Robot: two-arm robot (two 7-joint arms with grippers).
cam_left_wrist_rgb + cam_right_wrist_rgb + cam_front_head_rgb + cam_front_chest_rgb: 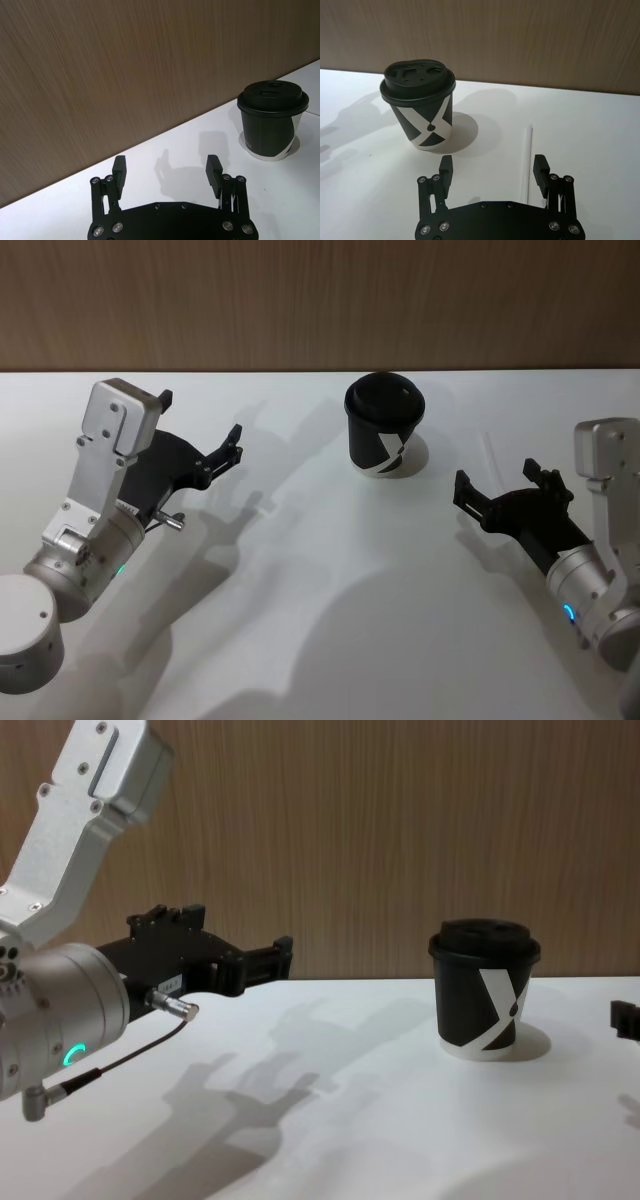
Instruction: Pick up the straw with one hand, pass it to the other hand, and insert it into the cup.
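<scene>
Fingers (540,169) of right gripper (493,162) spread wide near straw (527,150).

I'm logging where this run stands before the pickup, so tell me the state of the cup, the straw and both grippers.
cup: upright, lid on, no straw in it.
straw: lying flat on the table beside the cup, not gripped.
left gripper: open, empty.
right gripper: open, empty, facing the straw.
</scene>
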